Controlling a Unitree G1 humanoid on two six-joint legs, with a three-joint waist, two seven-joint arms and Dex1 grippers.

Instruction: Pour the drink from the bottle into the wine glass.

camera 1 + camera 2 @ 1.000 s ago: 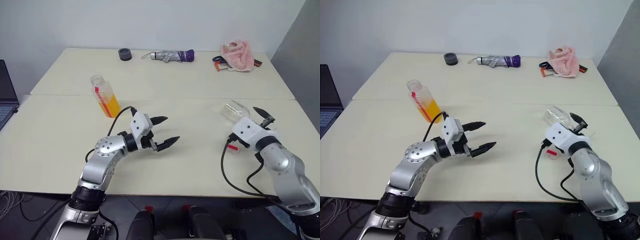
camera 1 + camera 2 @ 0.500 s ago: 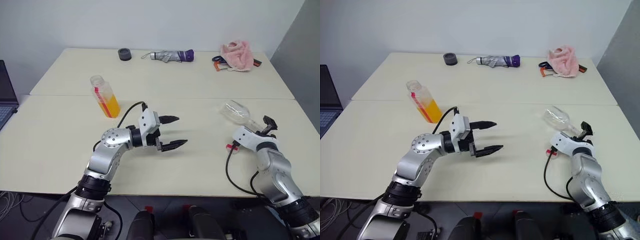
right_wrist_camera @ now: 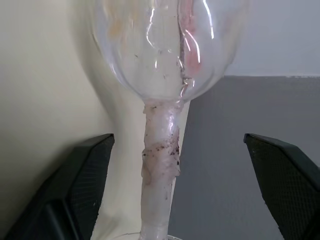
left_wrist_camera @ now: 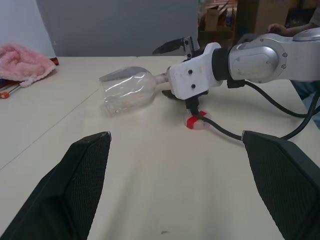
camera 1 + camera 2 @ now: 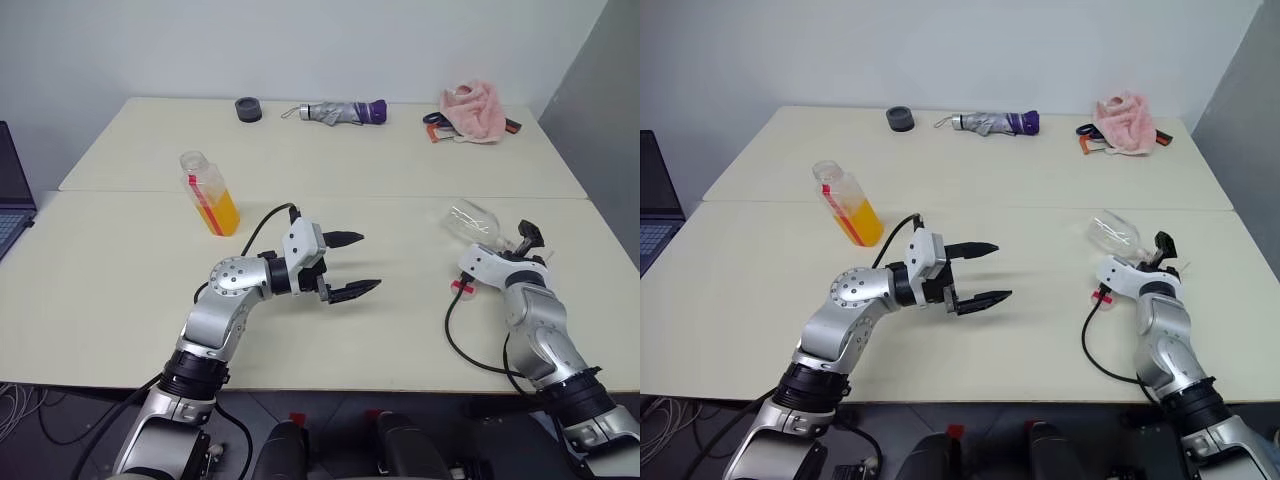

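Note:
The wine glass [image 5: 470, 220] lies on its side on the table at the right, bowl pointing away from me. My right gripper [image 5: 512, 245] is level at its stem [image 3: 160, 150], which runs between the two fingers [image 3: 75, 190]; the fingers stand apart from it, open. The bottle [image 5: 210, 193] stands upright at the left with no cap on, the orange drink [image 5: 222, 213] filling its lower half. In the middle of the table my left gripper [image 5: 368, 262] hovers open and empty, pointing toward the glass [image 4: 127, 90].
A small red and white thing [image 4: 196, 121] lies on the table under the right wrist. Along the far edge are a black round object [image 5: 248, 108], a folded umbrella [image 5: 345, 110] and a pink cloth [image 5: 472, 110]. A laptop [image 5: 8, 190] is at the left.
My right arm has stretched forward and sunk, and its wrist has rolled, bringing the gripper around the lying glass's stem. The glass and the bottle have not moved.

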